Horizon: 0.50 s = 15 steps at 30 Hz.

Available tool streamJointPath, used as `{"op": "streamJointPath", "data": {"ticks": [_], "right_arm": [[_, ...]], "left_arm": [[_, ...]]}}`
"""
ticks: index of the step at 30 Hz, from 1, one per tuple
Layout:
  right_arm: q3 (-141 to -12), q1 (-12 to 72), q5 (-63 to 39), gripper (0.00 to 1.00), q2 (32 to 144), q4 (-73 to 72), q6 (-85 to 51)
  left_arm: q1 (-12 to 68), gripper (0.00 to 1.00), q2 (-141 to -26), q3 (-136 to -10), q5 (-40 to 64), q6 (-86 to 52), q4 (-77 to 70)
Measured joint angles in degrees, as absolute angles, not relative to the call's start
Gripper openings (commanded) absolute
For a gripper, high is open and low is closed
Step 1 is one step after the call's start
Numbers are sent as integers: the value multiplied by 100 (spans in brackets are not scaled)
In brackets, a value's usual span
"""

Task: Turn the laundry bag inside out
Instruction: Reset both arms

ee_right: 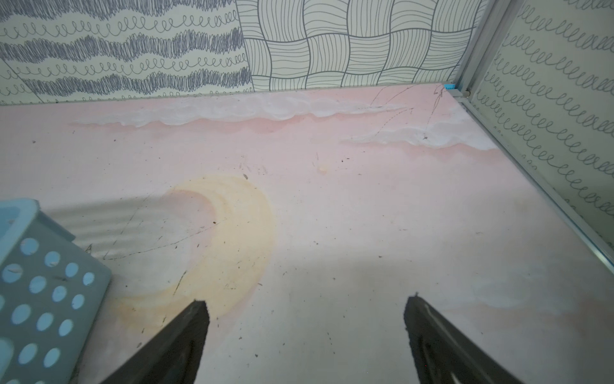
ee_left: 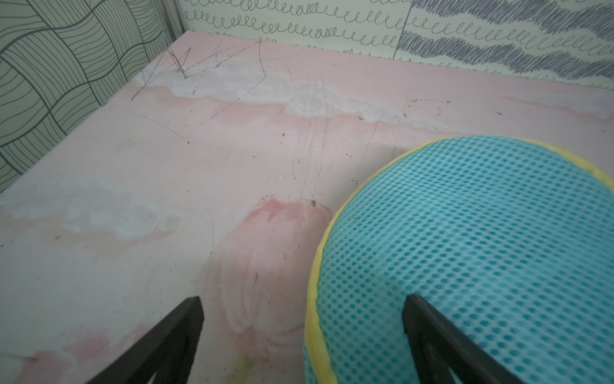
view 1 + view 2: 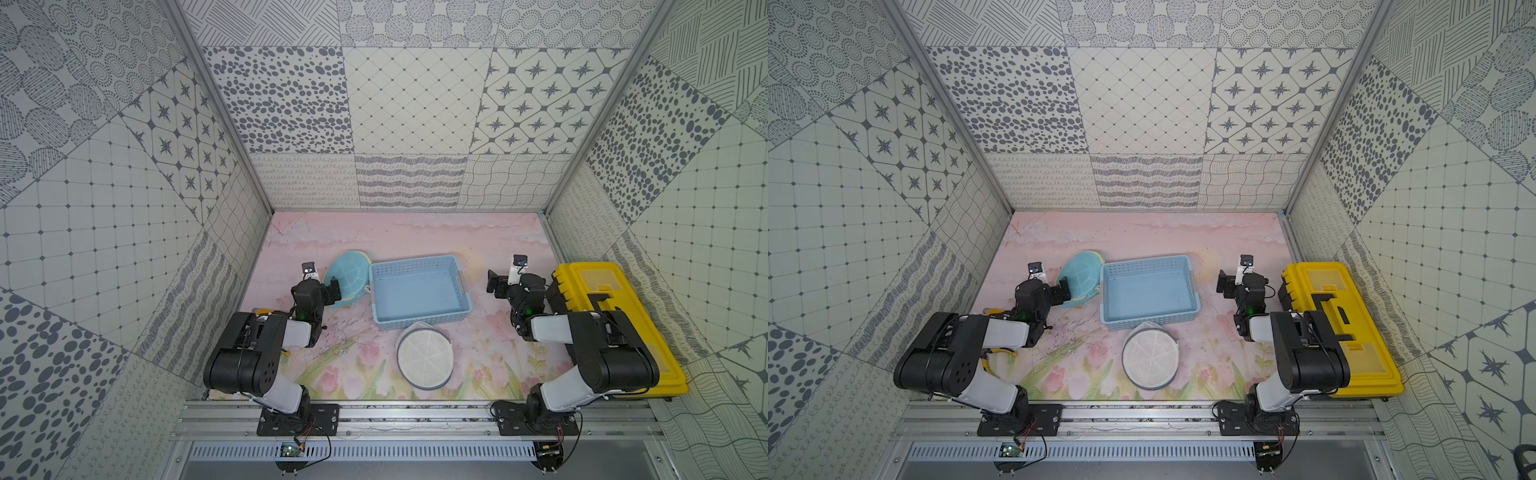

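Lying on the pink flowered table (image 3: 374, 237), the teal mesh laundry bag (image 3: 349, 276) with yellow trim sits just beside the far left corner of the blue basket (image 3: 419, 322), domed and partly crumpled. A white mesh laundry bag (image 3: 424, 359) with grey trim lies flat and round against the basket's near wall, between the two arms. The left gripper (image 2: 304, 297) hangs at the teal bag's near left edge with its jaws spread wide: in the left wrist view one finger shows over the mesh and its mate over bare table, and whether either touches the bag cannot be told. The right gripper (image 1: 306, 300) is likewise wide apart and empty, over bare table between the basket's right side and the yellow toolbox (image 3: 615, 299).
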State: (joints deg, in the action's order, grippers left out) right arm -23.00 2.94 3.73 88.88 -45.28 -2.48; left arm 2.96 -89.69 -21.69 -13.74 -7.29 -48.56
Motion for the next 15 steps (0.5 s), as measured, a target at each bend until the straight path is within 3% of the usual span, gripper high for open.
{"op": "streamJointPath", "data": {"ticks": [15], "right_arm": [[-2300,298,456,97,8888,-4530,-209]], "left_arm": [[296,99,-8969,-2169,-1374,-729,-4856]]}}
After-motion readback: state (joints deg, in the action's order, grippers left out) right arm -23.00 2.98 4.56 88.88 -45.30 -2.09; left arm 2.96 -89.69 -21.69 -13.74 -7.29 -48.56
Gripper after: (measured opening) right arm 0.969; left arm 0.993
